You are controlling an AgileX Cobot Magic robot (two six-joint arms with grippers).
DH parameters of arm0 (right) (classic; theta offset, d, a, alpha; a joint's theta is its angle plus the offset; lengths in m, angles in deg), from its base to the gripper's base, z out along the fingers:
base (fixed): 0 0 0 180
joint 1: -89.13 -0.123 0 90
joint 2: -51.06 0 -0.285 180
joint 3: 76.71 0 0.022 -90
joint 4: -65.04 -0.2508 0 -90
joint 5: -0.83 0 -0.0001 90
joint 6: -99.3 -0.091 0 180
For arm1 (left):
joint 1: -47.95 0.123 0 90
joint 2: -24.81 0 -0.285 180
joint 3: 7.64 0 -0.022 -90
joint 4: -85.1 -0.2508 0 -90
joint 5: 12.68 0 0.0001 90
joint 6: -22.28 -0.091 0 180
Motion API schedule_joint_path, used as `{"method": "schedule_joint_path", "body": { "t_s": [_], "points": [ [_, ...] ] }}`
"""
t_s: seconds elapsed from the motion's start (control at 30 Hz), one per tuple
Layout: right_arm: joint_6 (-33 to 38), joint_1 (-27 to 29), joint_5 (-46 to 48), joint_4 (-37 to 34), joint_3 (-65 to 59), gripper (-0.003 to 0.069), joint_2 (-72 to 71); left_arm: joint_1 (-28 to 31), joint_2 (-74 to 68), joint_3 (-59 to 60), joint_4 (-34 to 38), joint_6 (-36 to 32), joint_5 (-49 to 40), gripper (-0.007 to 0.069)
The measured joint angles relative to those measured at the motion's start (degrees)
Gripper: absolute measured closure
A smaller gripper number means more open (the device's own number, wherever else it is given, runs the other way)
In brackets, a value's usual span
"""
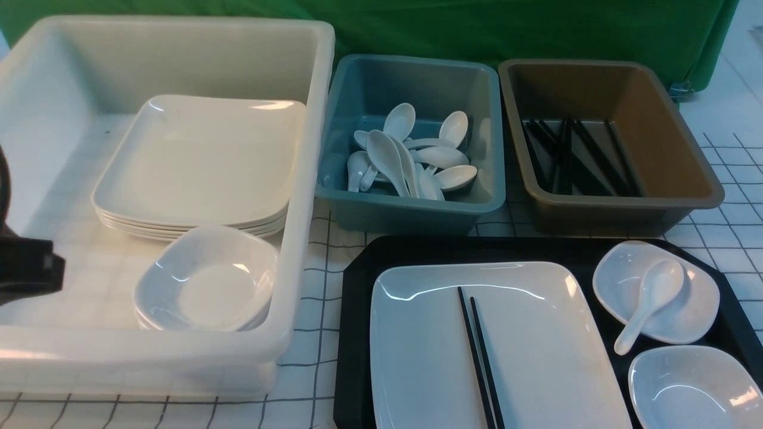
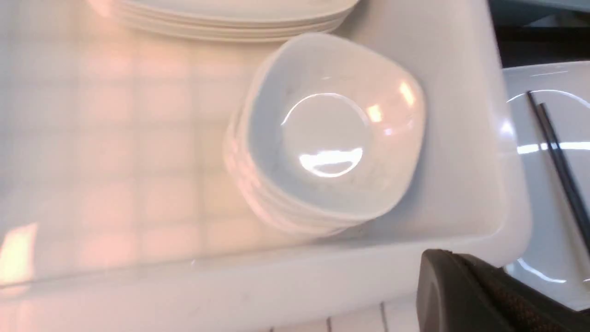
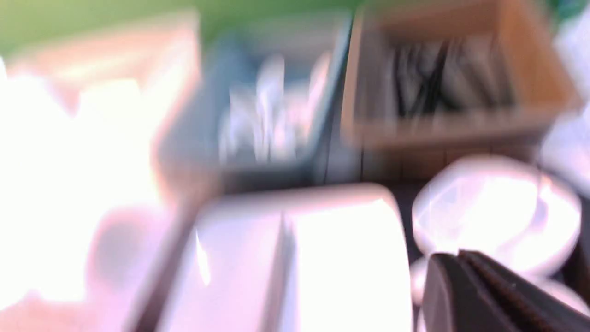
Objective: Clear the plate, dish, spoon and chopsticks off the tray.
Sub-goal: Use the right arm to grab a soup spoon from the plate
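One tray (image 1: 353,333), one plate (image 1: 536,357), two chopsticks (image 1: 475,357), one spoon (image 1: 656,292), two small dishes: far dish (image 1: 697,310), near dish (image 1: 685,387). Three tubs: white tub (image 1: 316,149), blue tub (image 1: 411,214), brown tub (image 1: 626,214). Cannot count the tubs' contents: too overlapped.

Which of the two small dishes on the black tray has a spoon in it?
The farther dish, nearer the brown tub: the spoon lies in it. The nearer dish holds nothing.
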Motion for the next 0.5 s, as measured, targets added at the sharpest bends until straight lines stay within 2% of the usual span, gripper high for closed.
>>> {"method": "schedule_joint_path", "body": {
  "t_s": [0.1, 0.13, 0.2, 0.27, 0.37, 0.43, 0.47, 0.5],
  "points": [
    [2.12, -4.69, 6.8, 0.15, 4.01, 0.0653, 10.64, 0.0, -0.37, 0.0, 6.97, -4.33, 4.92, 0.0619],
    [2.55, -6.8, 8.53, -0.21, 5.35, 0.0653, 15.2, -0.3, -0.72, -0.06, 11.02, -7.6, 7.04, 0.0622],
    [4.42, -9.23, 9.59, -1.05, 6.96, 0.0653, 22.0, -1.63, -1.47, -0.1, 17.68, -11.99, 8.99, 0.0626],
    [6.35, -11.66, 10.21, -1.68, 8.43, 0.0653, 28.45, -3.7, -2.64, -0.1, 20.88, -14.58, 9.35, 0.0627],
    [8.03, -15.12, 10.29, -2.26, 11.16, 0.0646, 37.34, -9.53, -5.27, -0.1, 19.89, -15.06, 9.48, 0.0627],
    [8.92, -16.52, 9.9, -2.38, 13.16, 0.063, 41.44, -14.26, -7.09, -0.1, 15.74, -12.45, 9.54, 0.0628],
    [9.18, -16.61, 9.9, -2.38, 13.35, 0.0625, 42.22, -14.75, -7.3, -0.1, 14.53, -12.0, 9.54, 0.0628],
    [9.79, -17.08, 9.77, -2.51, 15.22, 0.0602, 44.91, -19.22, -9.13, -0.28, 9.26, -7.68, 9.02, 0.0628]
  ]
}}
